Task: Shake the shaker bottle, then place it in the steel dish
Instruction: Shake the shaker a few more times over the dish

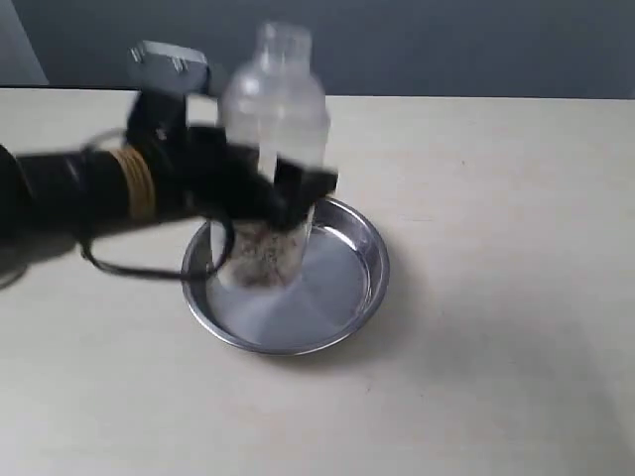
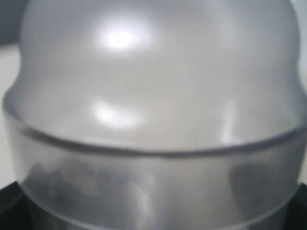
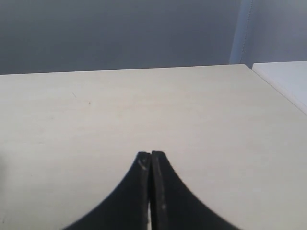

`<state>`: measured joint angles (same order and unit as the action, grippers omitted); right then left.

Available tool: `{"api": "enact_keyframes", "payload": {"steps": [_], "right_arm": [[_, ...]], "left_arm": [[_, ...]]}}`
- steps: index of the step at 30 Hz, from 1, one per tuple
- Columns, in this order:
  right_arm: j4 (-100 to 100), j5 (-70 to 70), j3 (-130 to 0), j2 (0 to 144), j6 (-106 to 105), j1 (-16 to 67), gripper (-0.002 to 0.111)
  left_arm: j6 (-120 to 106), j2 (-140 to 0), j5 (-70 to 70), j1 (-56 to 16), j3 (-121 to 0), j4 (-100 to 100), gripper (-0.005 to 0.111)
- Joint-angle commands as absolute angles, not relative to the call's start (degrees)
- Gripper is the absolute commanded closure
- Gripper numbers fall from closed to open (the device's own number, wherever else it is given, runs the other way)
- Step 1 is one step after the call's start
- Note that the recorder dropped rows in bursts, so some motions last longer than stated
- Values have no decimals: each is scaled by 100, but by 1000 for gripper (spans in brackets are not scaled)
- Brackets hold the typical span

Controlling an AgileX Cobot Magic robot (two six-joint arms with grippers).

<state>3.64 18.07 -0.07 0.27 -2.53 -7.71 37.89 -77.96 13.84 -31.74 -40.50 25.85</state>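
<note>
The shaker bottle (image 1: 275,109), upright and blurred, is over the ten o'clock part of the steel dish (image 1: 369,290); whether its base touches the pan I cannot tell. The left claw (image 1: 288,198), reaching in from nine o'clock, is clamped around its waist. The right claw (image 3: 151,160) is pressed closed, empty, above the counter (image 3: 216,110).
</note>
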Motion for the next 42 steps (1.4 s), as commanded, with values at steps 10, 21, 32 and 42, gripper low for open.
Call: {"api": "enact_keyframes", "payload": {"steps": [10, 21, 32, 42], "right_arm": [[350, 1745, 0, 0, -274, -791, 109], [350, 1745, 0, 0, -274, -791, 109], [350, 1745, 0, 0, -274, -791, 109], [350, 1745, 0, 0, -274, -791, 109]], "left_arm": [[2651, -6902, 1860, -3186, -4974, 2607, 106], [2573, -7331, 1700, -3317, -4600, 1895, 106], [1995, -7921, 1319, -3437, -4257, 883, 106], [1807, -7581, 2886, -3398, -4035, 1447, 106]]}}
